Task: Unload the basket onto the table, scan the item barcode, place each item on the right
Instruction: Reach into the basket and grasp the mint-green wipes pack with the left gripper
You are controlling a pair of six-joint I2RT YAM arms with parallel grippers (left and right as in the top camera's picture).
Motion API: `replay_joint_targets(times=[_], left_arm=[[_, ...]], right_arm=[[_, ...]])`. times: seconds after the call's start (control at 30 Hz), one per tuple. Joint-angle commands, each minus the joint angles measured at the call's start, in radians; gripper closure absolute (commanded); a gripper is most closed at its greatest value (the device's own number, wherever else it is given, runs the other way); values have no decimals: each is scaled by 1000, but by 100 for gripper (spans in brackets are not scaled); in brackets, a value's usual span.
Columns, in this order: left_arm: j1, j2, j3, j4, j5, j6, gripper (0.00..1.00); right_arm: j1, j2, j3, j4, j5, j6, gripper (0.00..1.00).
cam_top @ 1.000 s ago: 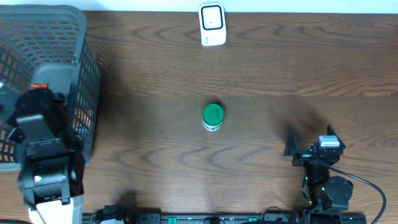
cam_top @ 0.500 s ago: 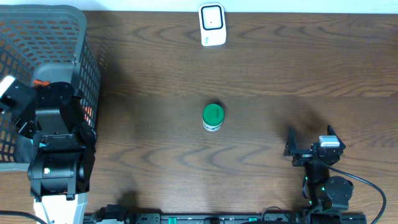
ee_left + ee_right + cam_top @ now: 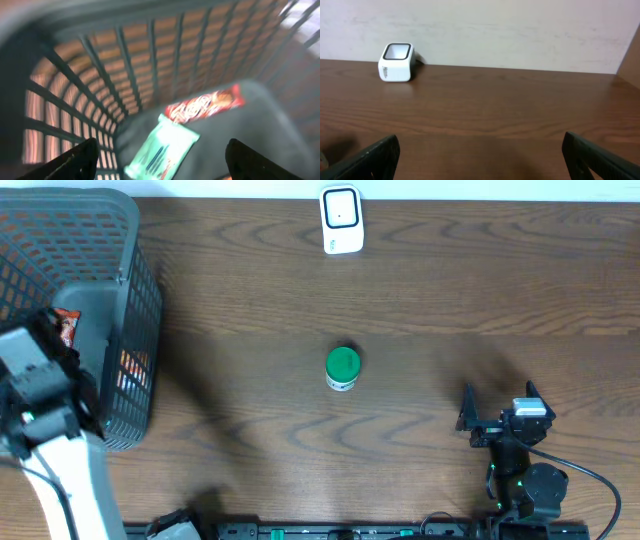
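Item 1: green-capped jar (image 3: 342, 367), upright at the centre of the table (image 3: 450, 290), well apart from both arms.
Item 2: barcode scanner (image 3: 341, 220), at the 12 o'clock edge.
Item 3: basket (image 3: 140, 290), 9 to 10 o'clock; holds a red packet (image 3: 205, 104) and a green packet (image 3: 162, 152) (blurred, lying close together).
Item 4: left gripper (image 3: 161, 145), above the basket interior, fingers spread, nothing between them.
Item 5: right gripper (image 3: 480, 140), 4 o'clock, fingers spread wide, empty.

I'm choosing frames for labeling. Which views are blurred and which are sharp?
Left wrist: blurred throughout, basket and red packet smeared. Overhead: sharp, evenly lit, jar crisp. Right wrist: scanner sharp, no strong glare.
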State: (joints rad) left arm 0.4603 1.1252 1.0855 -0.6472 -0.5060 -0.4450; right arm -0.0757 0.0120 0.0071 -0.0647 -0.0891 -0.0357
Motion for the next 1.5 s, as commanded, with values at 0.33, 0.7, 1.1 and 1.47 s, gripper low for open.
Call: replay_joint_targets(times=[0.33,0.7,1.1,1.47], left_arm=[[54,520,20,-33,132,3,12],[55,652,20,28,132,104,2],[93,803,20,-19,125,149,67],[94,808,110,-156,314,131,93]], right_arm=[[-2,-5,-2,-4,5,13,1],[-2,-5,-2,-4,5,13,1],[-2,-5,-2,-4,5,13,1],[-2,-5,-2,-4,5,13,1]])
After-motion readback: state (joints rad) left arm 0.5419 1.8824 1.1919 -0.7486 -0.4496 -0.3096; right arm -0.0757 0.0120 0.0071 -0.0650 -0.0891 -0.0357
